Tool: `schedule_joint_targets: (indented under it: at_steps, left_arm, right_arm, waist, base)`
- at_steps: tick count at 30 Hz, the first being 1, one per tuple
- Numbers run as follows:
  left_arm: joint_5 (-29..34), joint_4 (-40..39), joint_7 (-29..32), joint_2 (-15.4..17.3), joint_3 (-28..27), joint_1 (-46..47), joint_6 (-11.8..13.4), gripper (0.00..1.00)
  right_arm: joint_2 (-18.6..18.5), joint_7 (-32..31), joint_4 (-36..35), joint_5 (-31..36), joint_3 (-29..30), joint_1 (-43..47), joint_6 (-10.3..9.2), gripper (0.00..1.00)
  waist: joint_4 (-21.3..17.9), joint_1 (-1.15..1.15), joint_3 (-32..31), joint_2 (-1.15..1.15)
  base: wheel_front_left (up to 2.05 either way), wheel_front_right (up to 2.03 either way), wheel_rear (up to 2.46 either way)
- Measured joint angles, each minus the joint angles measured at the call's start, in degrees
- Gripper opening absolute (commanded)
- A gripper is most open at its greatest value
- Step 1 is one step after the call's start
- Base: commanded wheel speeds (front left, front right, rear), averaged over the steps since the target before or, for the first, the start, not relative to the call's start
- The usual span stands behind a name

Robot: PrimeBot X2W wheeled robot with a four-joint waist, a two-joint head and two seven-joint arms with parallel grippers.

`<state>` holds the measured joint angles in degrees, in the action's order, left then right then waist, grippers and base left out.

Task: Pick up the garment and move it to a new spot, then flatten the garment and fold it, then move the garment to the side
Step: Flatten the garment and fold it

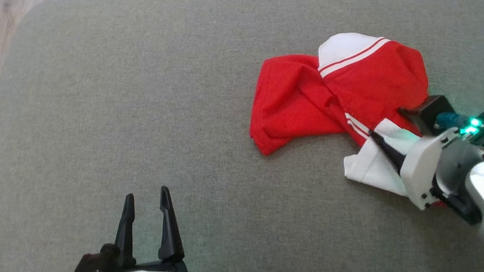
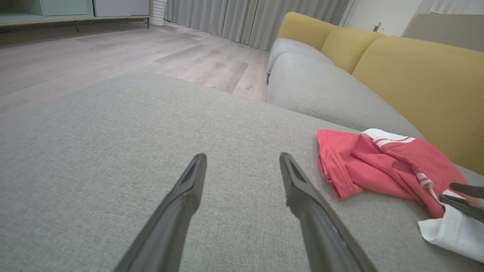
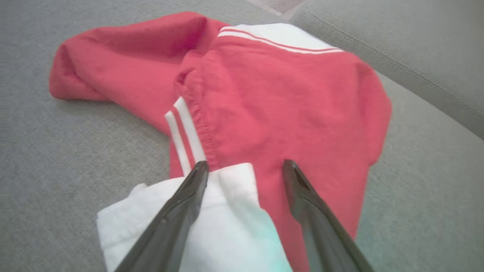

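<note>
– Where is the garment [image 1: 341, 92]?
– On the grey seat cushion [image 1: 121, 101], toward its right edge and about midway between the far and near edges. It is crumpled, not flat: red cloth bunched in two lobes, a white band with thin red stripes at its far side, and a white part spread out at its near side.

– And the right gripper [image 3: 245, 163]?
– Right above that near end. Its fingers [image 3: 181, 204] are spread apart with nothing clamped between them. In the right wrist view one tip sits over the seam where the white part meets the red, the other over plain red cloth. Whether the tips press into the cloth I cannot tell.

– The left one?
– The left gripper [image 1: 145, 194] hovers close to the cushion's near edge, left of the middle, well apart from the garment. Its fingers are spread too, with bare grey fabric showing between them.

– Anything else around?
– Pale wooden floor [image 2: 113, 49] beyond the cushion's far and left edges, and yellow back cushions [image 2: 416, 75] past its right edge, behind a second grey seat
</note>
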<state>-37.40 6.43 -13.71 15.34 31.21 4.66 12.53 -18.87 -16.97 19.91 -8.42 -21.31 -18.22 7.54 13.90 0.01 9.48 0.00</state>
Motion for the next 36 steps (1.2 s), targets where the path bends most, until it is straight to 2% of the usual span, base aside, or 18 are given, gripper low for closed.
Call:
schedule_joint_targets:
  at_steps: [2,4,5,7,11,18,24,27,28,29,30,31,32,36]
  left_arm:
    - [0.00,0.12,-0.02,-0.02,-0.03,-0.02,0.00,1.00]
    - [0.01,0.14,-0.05,-0.07,-0.07,-0.06,0.00,1.00]
    - [0.01,0.13,-0.05,-0.10,-0.07,-0.06,0.00,1.00]
    - [0.01,0.13,-0.07,-0.14,-0.08,-0.08,0.00,1.00]
    - [0.01,0.14,-0.07,-0.13,-0.09,-0.11,-0.01,1.00]
    - [0.01,0.30,-0.08,-0.05,-0.12,-0.40,0.02,1.00]
    - [0.01,-0.05,-0.07,0.22,-0.54,-0.69,0.44,1.00]
    - [0.00,-0.68,-0.08,0.51,-1.25,-1.59,0.58,1.00]
    - [0.01,-0.73,-0.08,0.59,-1.27,-1.82,0.59,1.00]
    - [0.01,-0.83,-0.08,0.62,-1.26,-1.92,0.59,1.00]
    - [0.01,-1.07,-0.08,0.62,-1.25,-1.92,0.59,1.00]
    - [0.01,-1.07,-0.08,0.62,-1.25,-1.92,0.59,1.00]
    - [0.01,-1.27,-0.07,0.62,-1.25,-1.92,0.60,1.00]
    - [0.01,-1.36,0.00,0.73,-1.23,-1.91,0.65,1.00]
  right_arm:
    - [-0.07,-0.01,0.58,-0.75,-1.10,0.01,0.00,1.00]
    - [-0.31,0.01,0.80,-1.21,-2.22,0.01,0.00,0.65]
    - [-0.33,0.04,0.91,-1.29,-2.66,0.01,0.00,0.54]
    - [-0.32,0.09,0.96,-1.86,-3.50,0.02,0.00,0.42]
    - [-0.30,0.88,0.76,-2.59,-4.44,0.07,0.00,0.00]
    - [-1.41,2.47,-6.77,-3.23,-6.62,3.38,0.00,0.00]
    - [-7.59,-4.04,-16.15,-5.95,-9.17,16.16,0.00,0.00]
    - [-8.14,-5.59,-20.13,-6.39,-6.86,20.67,0.00,0.00]
    - [-8.12,-6.16,-21.12,-6.41,-5.98,21.78,0.00,0.09]
    - [-8.11,-6.66,-21.96,-6.39,-5.20,22.86,0.00,0.37]
    - [-8.03,-6.82,-22.69,-6.37,-4.32,24.03,0.00,0.81]
    - [-8.03,-6.82,-22.69,-6.37,-4.32,24.03,0.00,0.81]
    - [-7.76,-6.80,-23.40,-6.36,-3.35,25.28,0.00,1.00]
    - [-6.43,-6.83,-25.84,-6.17,-1.46,29.42,0.00,1.00]
  waist:
    - [0.07,0.00,-0.25,0.00]
    - [-0.03,0.00,-0.42,0.00]
    - [-0.11,0.00,-0.50,0.00]
    - [-0.42,-0.01,-0.62,0.00]
    - [-1.34,0.00,-0.75,0.00]
    - [-3.34,-0.01,-2.09,0.00]
    - [-5.84,-0.01,-3.37,0.00]
    - [-7.50,-0.01,-3.81,0.00]
    - [-8.05,-0.01,-3.93,0.00]
    - [-8.54,-0.01,-4.04,0.00]
    - [-8.94,-0.01,-4.12,0.00]
    - [-8.94,-0.01,-4.12,0.00]
    - [-9.25,-0.02,-4.17,0.00]
    - [-10.03,-0.01,-4.12,0.00]
  base:
    - [0.00,0.00,0.00]
    - [0.00,0.00,0.00]
    - [0.00,0.00,0.00]
    - [0.00,0.00,0.00]
    - [0.00,0.00,0.00]
    - [0.00,0.00,0.00]
    - [0.00,0.00,0.00]
    - [0.00,0.00,0.00]
    - [0.00,0.00,0.00]
    - [0.00,0.00,0.00]
    - [0.00,0.00,0.00]
    - [0.00,0.00,0.00]
    - [0.00,0.00,0.00]
    - [0.00,0.00,0.00]
